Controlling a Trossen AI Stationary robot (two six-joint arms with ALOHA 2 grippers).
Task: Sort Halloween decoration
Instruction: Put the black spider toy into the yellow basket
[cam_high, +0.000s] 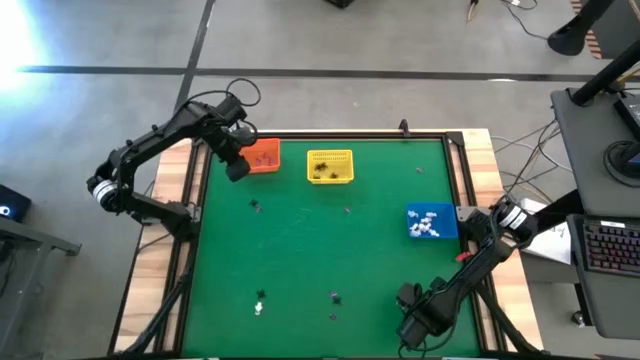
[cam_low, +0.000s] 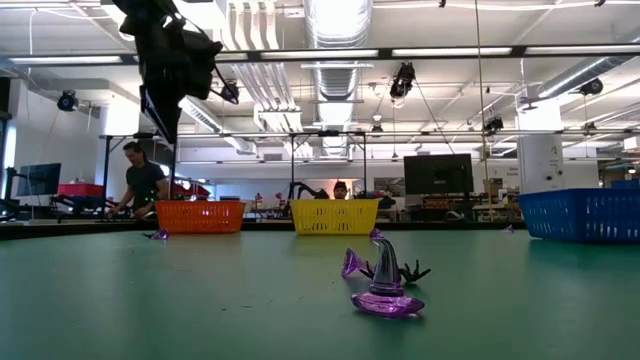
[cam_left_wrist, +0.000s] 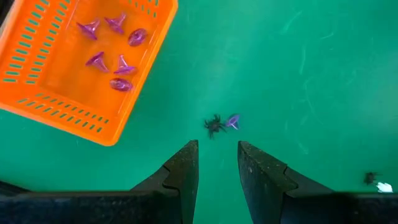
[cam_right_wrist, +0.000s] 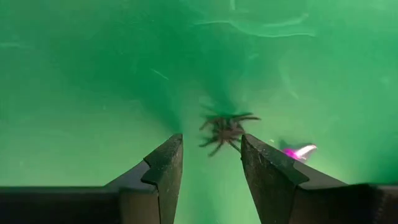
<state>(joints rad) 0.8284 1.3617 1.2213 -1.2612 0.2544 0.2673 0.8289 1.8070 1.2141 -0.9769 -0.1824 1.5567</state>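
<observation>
A: Progress? Start big.

B: Green table (cam_high: 300, 260), three baskets along its far and right side. Orange basket (cam_left_wrist: 74, 62) already has about six purplish trinkets (cam_left_wrist: 115, 53) in it; yellow basket (cam_high: 330, 166) holds a few dark ones; blue basket (cam_high: 432, 222) has a pile of white ones. So sorting by colour looks well underway — my read, maybe past halfway.

A: What's left?

B: Loose pieces on the felt. A black spider with a purple hat (cam_left_wrist: 222, 123) just beside it, near the orange basket. A few more specks mid-table and near the front edge, one white, others dark — too small to name from above. One tiny piece off by the far right corner too.

A: Arms?

B: Left gripper (cam_left_wrist: 217, 163) hangs above the table next to the orange basket, fingers apart with nothing between them, spider-and-hat pair ahead of it. Right gripper (cam_right_wrist: 211, 158) is low at the front right of the table, fingers apart, a black spider (cam_right_wrist: 224, 129) lying just off its tips, not gripped. A pink-purple bit (cam_right_wrist: 298, 151) sits near it.

A: How do the trinkets look?

B: Tiny — far smaller than the baskets. Low view shows a translucent purple witch hat (cam_low: 386, 285) upright on its brim, a dark spider behind it. Light plastic, probably fiddly to pinch.
</observation>
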